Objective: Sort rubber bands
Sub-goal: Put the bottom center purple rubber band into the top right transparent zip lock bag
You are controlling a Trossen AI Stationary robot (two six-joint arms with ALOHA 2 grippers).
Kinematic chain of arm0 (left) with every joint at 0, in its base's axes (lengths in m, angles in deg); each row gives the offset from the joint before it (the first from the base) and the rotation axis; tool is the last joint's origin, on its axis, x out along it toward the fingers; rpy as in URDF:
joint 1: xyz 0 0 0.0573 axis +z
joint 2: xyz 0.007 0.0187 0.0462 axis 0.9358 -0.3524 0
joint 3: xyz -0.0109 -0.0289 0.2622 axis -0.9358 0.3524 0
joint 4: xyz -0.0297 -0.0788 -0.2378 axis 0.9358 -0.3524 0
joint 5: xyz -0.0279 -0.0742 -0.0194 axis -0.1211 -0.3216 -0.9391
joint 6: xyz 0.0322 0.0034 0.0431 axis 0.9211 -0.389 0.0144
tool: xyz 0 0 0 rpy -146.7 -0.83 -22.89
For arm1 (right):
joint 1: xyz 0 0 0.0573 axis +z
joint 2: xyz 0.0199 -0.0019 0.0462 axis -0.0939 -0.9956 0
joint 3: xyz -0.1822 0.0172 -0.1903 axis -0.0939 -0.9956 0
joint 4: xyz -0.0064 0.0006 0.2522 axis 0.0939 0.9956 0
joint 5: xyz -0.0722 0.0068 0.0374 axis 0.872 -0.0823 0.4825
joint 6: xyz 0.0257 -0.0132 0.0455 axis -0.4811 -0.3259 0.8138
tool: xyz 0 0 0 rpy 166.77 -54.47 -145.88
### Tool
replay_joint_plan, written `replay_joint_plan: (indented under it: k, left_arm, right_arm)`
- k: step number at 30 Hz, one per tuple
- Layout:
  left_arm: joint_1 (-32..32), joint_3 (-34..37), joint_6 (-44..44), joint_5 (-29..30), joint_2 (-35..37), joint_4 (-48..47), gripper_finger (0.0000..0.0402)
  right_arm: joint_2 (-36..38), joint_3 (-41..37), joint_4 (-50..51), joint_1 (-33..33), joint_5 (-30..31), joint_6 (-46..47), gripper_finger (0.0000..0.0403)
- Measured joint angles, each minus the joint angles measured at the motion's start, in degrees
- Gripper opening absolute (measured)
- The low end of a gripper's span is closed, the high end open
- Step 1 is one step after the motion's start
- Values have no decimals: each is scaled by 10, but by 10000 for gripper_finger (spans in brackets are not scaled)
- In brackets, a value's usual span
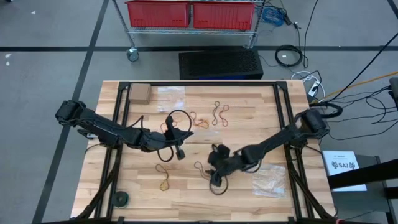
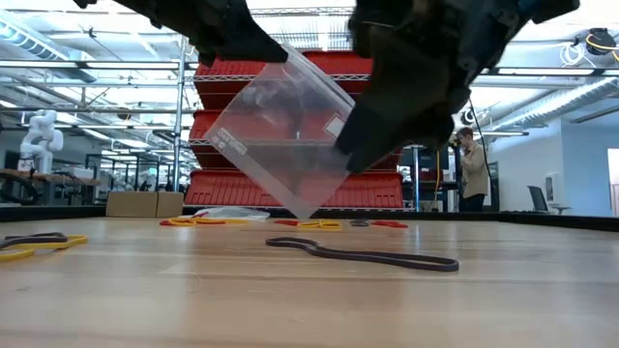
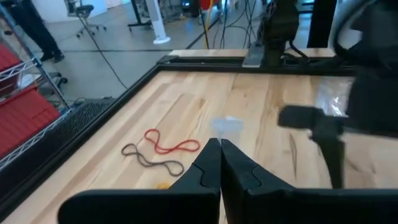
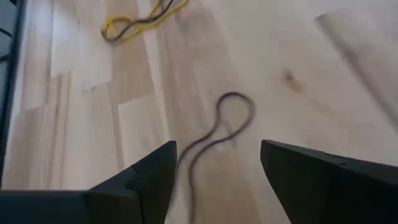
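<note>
Bare wood lies around the thin dark rubber band (image 4: 217, 134) under the right gripper (image 4: 217, 177); a clear plastic bag (image 2: 280, 135) hangs above the tabletop beside it.

Premises: robotics laboratory or workshop.
Wire shelving (image 2: 184, 116) holds red bins (image 1: 158, 14); floor cables (image 1: 289, 56); concrete floor; wooden worktable (image 1: 249, 99).

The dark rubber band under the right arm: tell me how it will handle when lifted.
Likely floppy: the dark rubber band lies flat in a wavy, uneven loop. Probably very light, being so thin. It may be hard to pinch off the wood, so the open right end effector could slip past it.
</note>
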Motion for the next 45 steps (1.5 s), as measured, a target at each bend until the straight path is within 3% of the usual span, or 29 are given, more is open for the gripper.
replay_joint_plan:
  k: [8,17,21,26,32,39,45]
  left_arm:
    - [-13,0,0,0,10,-9,0]
    - [-35,0,0,-2,9,-13,0]
    - [-38,0,0,-2,9,-13,0]
    - [-37,0,0,-2,9,-13,0]
    - [-37,0,1,8,9,-14,0]
    - [-36,0,5,9,10,-7,0]
    - [-28,0,5,9,10,-6,0]
  right_arm:
    - [-135,173,193,9,28,40,226]
    - [-200,235,220,16,26,90,220]
    - [-213,238,239,16,33,106,186]
    - [-236,239,248,9,20,94,108]
    - [-227,238,257,1,14,47,10]
    - [-167,228,307,-5,-23,-19,1]
    - [-87,232,325,-3,-11,-48,0]
